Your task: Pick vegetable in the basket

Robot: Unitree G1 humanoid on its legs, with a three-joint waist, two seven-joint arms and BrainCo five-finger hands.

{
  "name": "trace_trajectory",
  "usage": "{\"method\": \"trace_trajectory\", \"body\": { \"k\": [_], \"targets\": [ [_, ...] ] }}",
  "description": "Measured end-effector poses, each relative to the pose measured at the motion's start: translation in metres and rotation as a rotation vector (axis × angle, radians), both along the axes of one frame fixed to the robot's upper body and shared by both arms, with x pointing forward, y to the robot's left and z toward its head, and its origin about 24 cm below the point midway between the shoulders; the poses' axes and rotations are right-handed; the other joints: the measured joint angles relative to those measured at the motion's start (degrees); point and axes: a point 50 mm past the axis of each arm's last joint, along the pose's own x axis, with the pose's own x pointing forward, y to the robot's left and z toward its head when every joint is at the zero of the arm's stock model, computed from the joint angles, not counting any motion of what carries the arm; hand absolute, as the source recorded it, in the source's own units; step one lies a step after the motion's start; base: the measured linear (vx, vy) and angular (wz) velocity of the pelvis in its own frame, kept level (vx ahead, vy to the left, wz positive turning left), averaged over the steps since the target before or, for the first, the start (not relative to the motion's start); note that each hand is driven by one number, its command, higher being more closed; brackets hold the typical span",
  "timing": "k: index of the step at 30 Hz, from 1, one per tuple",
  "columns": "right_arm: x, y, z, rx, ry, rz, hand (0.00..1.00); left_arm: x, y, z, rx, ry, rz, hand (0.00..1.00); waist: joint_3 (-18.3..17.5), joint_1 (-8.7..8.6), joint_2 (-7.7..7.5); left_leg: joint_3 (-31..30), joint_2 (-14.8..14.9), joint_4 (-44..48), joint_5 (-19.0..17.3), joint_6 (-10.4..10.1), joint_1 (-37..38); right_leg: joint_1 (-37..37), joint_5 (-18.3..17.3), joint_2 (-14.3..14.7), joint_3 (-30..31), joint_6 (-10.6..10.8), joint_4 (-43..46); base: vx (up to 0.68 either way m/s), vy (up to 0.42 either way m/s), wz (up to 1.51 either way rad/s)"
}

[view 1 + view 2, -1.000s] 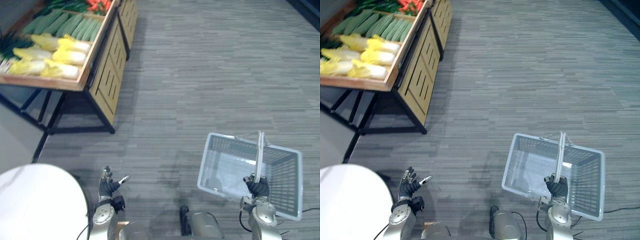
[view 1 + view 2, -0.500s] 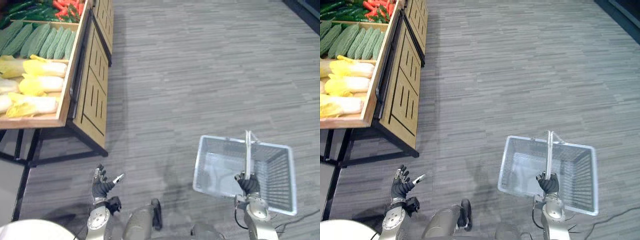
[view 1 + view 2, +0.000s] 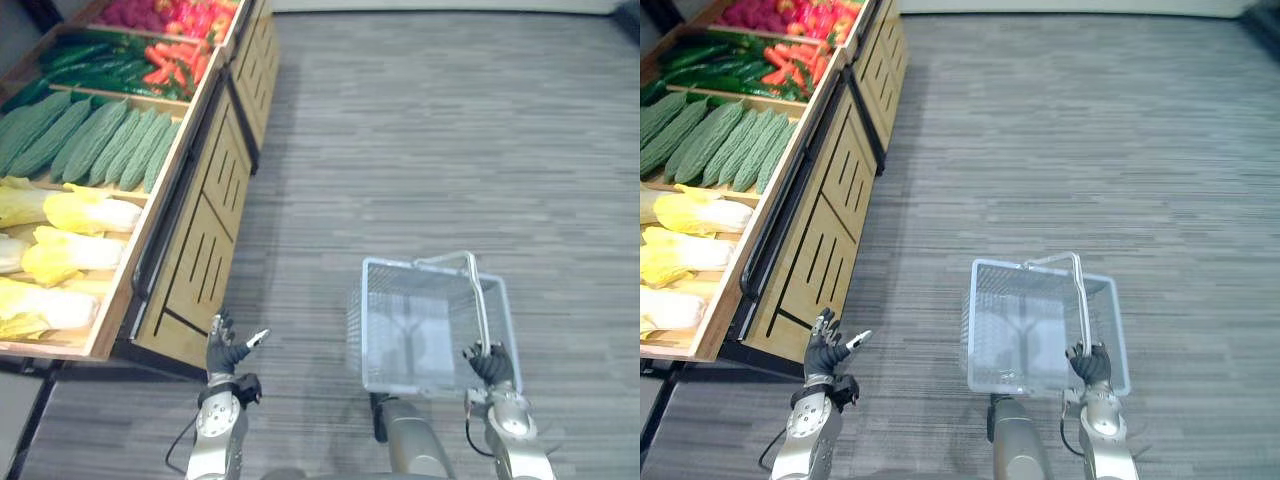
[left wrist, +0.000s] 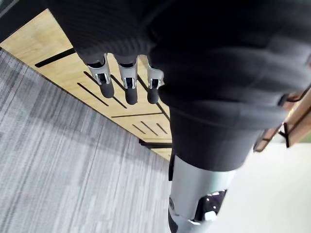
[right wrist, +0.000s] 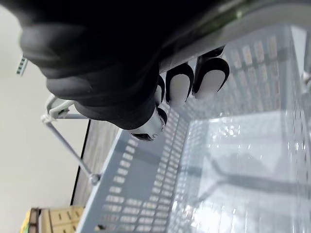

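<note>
A grey plastic basket (image 3: 395, 330) hangs over the floor with nothing inside; my right hand (image 3: 489, 364) is shut on its handle (image 3: 478, 300), as the curled fingers (image 5: 181, 87) in the right wrist view confirm. My left hand (image 3: 228, 349) is open, fingers spread, just in front of the wooden produce stand (image 3: 205, 235). On the stand lie yellow-white cabbages (image 3: 70, 235), ridged green gourds (image 3: 95, 140), dark cucumbers (image 3: 85, 65), orange carrots (image 3: 175, 62) and red produce (image 3: 170, 15). The left wrist view has straight fingers (image 4: 126, 82) before the slatted wood panel (image 4: 73, 73).
The stand (image 3: 815, 215) runs along the left from near to far, its wooden side panels facing the aisle. Grey striped carpet (image 3: 450, 150) spreads to the right and ahead of the basket.
The whole picture has shifted: the camera turned, so the stand now shows closer and more of its far crates. The hands hold the same poses, right one still on the basket handle.
</note>
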Motion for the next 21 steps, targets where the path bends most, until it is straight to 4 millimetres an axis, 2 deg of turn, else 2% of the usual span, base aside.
{"method": "trace_trajectory", "body": {
  "k": [2, 3, 4, 5, 6, 7, 8, 9, 10, 12, 13, 14, 15, 16, 17, 19, 20, 21],
  "targets": [
    [0.004, -0.005, 0.009, -0.004, -0.050, -0.021, 1.00, -0.003, 0.005, 0.003, 0.009, -0.011, 0.018, 0.00, -0.1, 1.01, 0.13, 4.9, 0.3, -4.3, -1.9, 1.0, -5.8, 4.0, -0.8, -0.2, -1.3, 0.2, -3.6, 0.41, -0.051, 0.46],
    [0.007, -0.011, 0.011, -0.006, -0.066, -0.046, 1.00, -0.005, 0.009, 0.002, 0.015, -0.005, 0.036, 0.00, -0.1, 1.16, 0.51, 7.9, -0.4, -11.1, -2.0, 1.0, -8.2, 6.4, -1.6, -0.7, -2.6, 1.1, -5.3, 0.38, 0.011, 0.46],
    [0.008, -0.014, 0.012, -0.009, -0.068, -0.058, 1.00, -0.006, 0.011, 0.002, 0.018, -0.003, 0.045, 0.00, -0.1, 1.09, 0.49, 9.4, -1.3, -15.5, -1.8, 0.7, -8.5, 7.4, -2.2, -1.2, -3.3, 1.8, -5.7, 0.39, 0.067, 0.58],
    [0.009, -0.023, 0.010, -0.022, -0.066, -0.087, 1.00, -0.008, 0.015, 0.002, 0.031, 0.001, 0.057, 0.00, -0.1, 1.10, 0.58, 12.6, -3.2, -24.5, -0.6, 0.1, -9.1, 9.2, -3.6, -2.3, -4.7, 3.3, -6.2, 0.32, 0.079, 0.43],
    [0.009, -0.026, 0.009, -0.027, -0.061, -0.096, 1.00, -0.009, 0.016, 0.002, 0.039, 0.002, 0.061, 0.00, -0.2, 1.16, 0.74, 13.8, -3.6, -27.7, 0.5, 0.1, -9.0, 9.9, -4.2, -2.4, -5.0, 3.9, -6.4, 0.52, 0.181, 0.32],
    [0.007, -0.036, 0.005, -0.044, -0.029, -0.117, 1.00, -0.013, 0.021, 0.005, 0.063, -0.001, 0.082, 0.00, -0.9, 1.75, 1.26, 16.5, -4.2, -32.2, 6.4, 5.6, -8.3, 11.7, -6.3, -3.0, -5.2, 6.0, -6.4, 0.46, 0.176, 0.18],
    [0.003, -0.038, -0.004, -0.037, 0.009, -0.128, 1.00, -0.014, 0.028, 0.010, 0.092, -0.015, 0.104, 0.00, -2.2, 2.44, -0.21, 16.9, -7.0, -32.4, 5.4, 8.1, -7.7, 13.0, -7.4, -5.1, -5.5, 7.2, -6.5, 0.63, 0.201, 0.24],
    [0.002, -0.039, -0.006, -0.037, 0.020, -0.129, 1.00, -0.014, 0.030, 0.015, 0.104, -0.034, 0.116, 0.00, -2.8, 2.33, -0.99, 16.8, -8.2, -32.4, 4.8, 9.4, -7.9, 13.0, -7.7, -5.9, -6.1, 7.6, -6.2, 0.57, 0.151, 0.48],
    [-0.001, -0.042, -0.010, -0.035, 0.041, -0.145, 1.00, -0.013, 0.031, 0.026, 0.132, -0.073, 0.128, 0.00, -2.8, 2.42, -1.60, 16.0, -10.0, -32.3, 3.5, 10.8, -7.8, 12.6, -7.9, -7.5, -6.9, 7.9, -3.4, 0.66, 0.198, 0.71],
    [-0.009, -0.046, -0.023, -0.018, 0.108, -0.173, 1.00, -0.007, 0.031, 0.037, 0.166, -0.120, 0.123, 0.00, -2.8, 2.21, -1.63, 13.2, -12.8, -33.8, 2.6, 11.5, -5.3, 8.6, -7.8, -10.4, -7.4, 10.1, 11.1, 0.51, 0.189, 0.93],
    [-0.015, -0.045, -0.034, 0.003, 0.164, -0.184, 1.00, -0.004, 0.033, 0.043, 0.191, -0.143, 0.131, 0.00, -2.7, 1.20, -1.69, 9.9, -15.0, -36.5, 2.2, 11.8, -1.7, 4.2, -5.4, -12.6, -5.8, 13.7, 26.0, 0.51, 0.125, 1.31],
    [-0.020, -0.042, -0.042, 0.022, 0.204, -0.190, 1.00, -0.004, 0.037, 0.047, 0.214, -0.155, 0.159, 0.00, -2.6, 0.15, -1.73, 7.0, -16.4, -38.5, 2.0, 12.2, 1.8, 0.7, -6.4, -13.1, -3.1, 13.0, 37.2, 0.50, 0.085, 1.32],
    [-0.022, -0.040, -0.044, 0.030, 0.215, -0.189, 1.00, -0.006, 0.040, 0.050, 0.234, -0.158, 0.186, 0.00, -2.5, -0.25, -1.65, 5.8, -16.7, -39.5, 1.9, 12.3, 3.8, -1.1, -7.2, -13.0, -1.7, 11.7, 40.7, 0.47, 0.016, 1.07],
    [-0.022, -0.035, -0.047, 0.039, 0.223, -0.177, 1.00, -0.009, 0.044, 0.055, 0.259, -0.174, 0.227, 0.00, -2.4, -0.56, -1.36, 4.2, -16.7, -41.2, 1.9, 12.3, 7.0, -4.4, -8.5, -12.1, 0.2, 9.4, 43.3, 0.44, -0.028, 0.76],
    [-0.022, -0.031, -0.047, 0.047, 0.221, -0.168, 1.00, -0.013, 0.048, 0.061, 0.277, -0.195, 0.263, 0.00, -2.4, -0.46, -1.38, 2.2, -16.5, -42.4, 1.9, 12.3, 9.4, -7.6, -9.7, -10.2, 1.9, 7.5, 42.5, 0.42, -0.056, 0.73],
    [-0.025, -0.028, -0.043, 0.054, 0.196, -0.172, 1.00, -0.013, 0.047, 0.069, 0.283, -0.233, 0.282, 0.00, -2.3, -0.64, -1.05, -1.3, -15.4, -42.6, 0.8, 10.9, 11.3, -11.5, -11.0, -7.1, 5.2, 5.7, 38.7, 0.39, -0.166, 0.94],
    [-0.028, -0.026, -0.038, 0.053, 0.168, -0.174, 1.00, -0.011, 0.044, 0.075, 0.280, -0.268, 0.287, 0.00, -2.2, -0.66, -1.22, -4.6, -14.2, -41.5, -0.7, 9.5, 12.3, -14.6, -11.4, -4.0, 8.9, 6.1, 33.0, 0.45, -0.290, 1.23],
    [-0.030, -0.027, -0.036, 0.049, 0.156, -0.176, 1.00, -0.009, 0.042, 0.076, 0.276, -0.277, 0.282, 0.00, -2.1, -0.66, -1.40, -6.1, -13.8, -40.4, -1.5, 8.9, 12.3, -15.4, -11.2, -2.8, 11.0, 6.3, 30.2, 0.43, -0.344, 1.53]
  ]
}}
